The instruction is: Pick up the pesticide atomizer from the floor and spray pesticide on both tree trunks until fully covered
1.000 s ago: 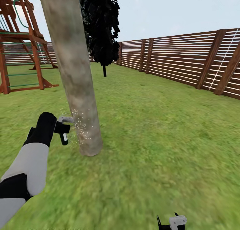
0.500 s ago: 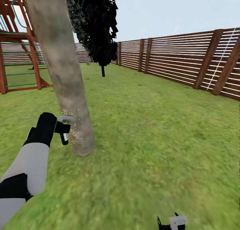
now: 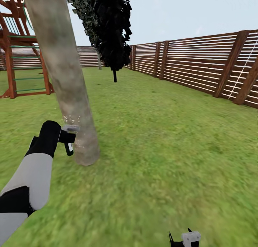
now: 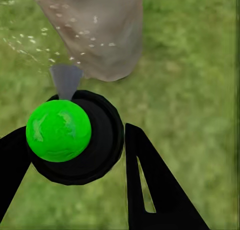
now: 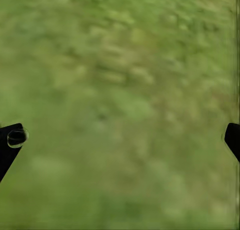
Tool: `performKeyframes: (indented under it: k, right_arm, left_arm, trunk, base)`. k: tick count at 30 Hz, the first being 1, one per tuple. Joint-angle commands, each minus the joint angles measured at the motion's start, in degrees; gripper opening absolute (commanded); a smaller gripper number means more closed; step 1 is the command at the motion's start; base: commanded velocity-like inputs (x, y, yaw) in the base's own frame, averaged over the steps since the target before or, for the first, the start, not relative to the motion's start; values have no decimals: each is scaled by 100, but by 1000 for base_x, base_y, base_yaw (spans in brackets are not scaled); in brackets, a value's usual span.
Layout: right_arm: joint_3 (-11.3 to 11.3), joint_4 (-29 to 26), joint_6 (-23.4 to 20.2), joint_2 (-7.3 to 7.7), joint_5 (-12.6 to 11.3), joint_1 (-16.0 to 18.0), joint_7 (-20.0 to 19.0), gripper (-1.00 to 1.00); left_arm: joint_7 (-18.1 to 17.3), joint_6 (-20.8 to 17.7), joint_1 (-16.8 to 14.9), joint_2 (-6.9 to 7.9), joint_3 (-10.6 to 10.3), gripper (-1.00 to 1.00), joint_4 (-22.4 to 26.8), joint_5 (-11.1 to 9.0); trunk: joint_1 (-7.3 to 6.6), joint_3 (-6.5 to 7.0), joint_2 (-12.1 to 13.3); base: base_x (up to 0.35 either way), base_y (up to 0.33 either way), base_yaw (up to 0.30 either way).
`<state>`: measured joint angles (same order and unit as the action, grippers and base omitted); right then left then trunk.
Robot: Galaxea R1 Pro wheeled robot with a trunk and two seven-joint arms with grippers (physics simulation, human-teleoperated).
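Note:
My left gripper (image 3: 63, 136) is shut on the pesticide atomizer (image 3: 68, 146), a small black bottle with a grey trigger head and a white label. It hangs just left of the foot of a thick, leaning, blotchy grey-beige tree trunk (image 3: 68, 85). Whitish pesticide specks (image 3: 76, 123) dot the trunk's lower part beside the nozzle. In the left wrist view the atomizer (image 4: 95, 140) carries a green ball on top. Its grey nozzle (image 4: 65, 80) points at the speckled trunk base (image 4: 100, 35), with the black fingers (image 4: 147, 180) on either side. My right gripper (image 5: 122, 140) is open over grass, low at my right (image 3: 184, 238).
Mottled green lawn (image 3: 168, 139) stretches right of the trunk. A brown slat fence (image 3: 200, 67) runs along the right and back. A red-brown wooden play frame (image 3: 21, 57) stands at the back left. A dark jagged-leaf crown (image 3: 113, 28) on a thin dark stem hangs behind the trunk.
The whole head view has shifted, so the trunk now sits a little further left in the picture. Fewer specks show on its near face. The left gripper still holds the atomizer.

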<state>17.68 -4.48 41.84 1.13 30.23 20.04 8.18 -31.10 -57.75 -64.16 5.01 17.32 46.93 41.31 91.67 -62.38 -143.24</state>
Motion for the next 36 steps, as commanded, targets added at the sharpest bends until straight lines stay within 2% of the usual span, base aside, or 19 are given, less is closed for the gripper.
performKeyframes:
  k: [1, 5, 14, 16, 20, 24, 29, 30, 31, 32, 33, 35, 36]
  right_arm:
    - [-1, 0, 0, -2, 0, 0, 0, 100]
    - [-1, 0, 0, -7, 0, 0, 0, 100]
    - [-1, 0, 0, -7, 0, 0, 0, 100]
    - [-1, 0, 0, -7, 0, 0, 0, 100]
    - [-1, 0, 0, -7, 0, 0, 0, 100]
    - [-1, 0, 0, -7, 0, 0, 0, 100]
    - [-1, 0, 0, -7, 0, 0, 0, 100]
    - [-1, 0, 0, -7, 4, 0, 0, 100]
    - [-1, 0, 0, -7, 4, 0, 0, 100]
    - [-1, 0, 0, -7, 4, 0, 0, 100]
    - [-1, 0, 0, -7, 2, 0, 0, 100]
    - [-1, 0, 0, -7, 3, 0, 0, 100]
    - [-1, 0, 0, -2, 7, 0, 0, 100]
  left_arm:
    - [3, 1, 0, 0, 0, -100, 0, 0]
    - [6, 1, 0, 0, 0, -100, 0, 0]
    - [7, 1, 0, 0, 1, -100, -9, 2]
    - [16, 16, 21, 8, 1, -100, -137, 2]
    - [23, 38, 281, -15, 0, -100, -353, 2]
    - [25, 36, 361, -12, 10, -100, -362, 10]
    - [45, 87, 924, 33, 17, -100, -352, 26]
    - [49, 94, 1062, 40, 59, -100, -353, 17]
    - [55, 114, 1122, 46, 312, -100, -355, -9]
    - [57, 134, 1139, 49, 456, -100, -357, -15]
    - [62, 201, 1163, 54, 691, -100, -359, -17]
    - [86, 560, 1337, 96, 1027, -100, -360, 8]
    - [149, 619, 1362, 101, 1059, -100, -360, 19]
  trunk:
    - [0, 0, 0]
    - [0, 0, 0]
    - [0, 0, 0]
    - [0, 0, 0]
    - [0, 0, 0]
    - [0, 0, 0]
    - [0, 0, 0]
    - [0, 0, 0]
    - [0, 0, 0]
    - [0, 0, 0]
    - [0, 0, 0]
    - [0, 0, 0]
    - [0, 0, 0]
  base:
    - [0, -272, 2]
    - [0, -272, 44]
    - [0, -272, 263]
    - [56, -272, 130]
    - [108, -270, 16]
    - [157, -257, 1]
    - [167, -249, 0]
    - [178, -239, 0]
    - [180, -236, 0]
    - [181, -236, 0]
    - [190, -230, 0]
    - [218, -207, 0]
    - [234, -191, 0]
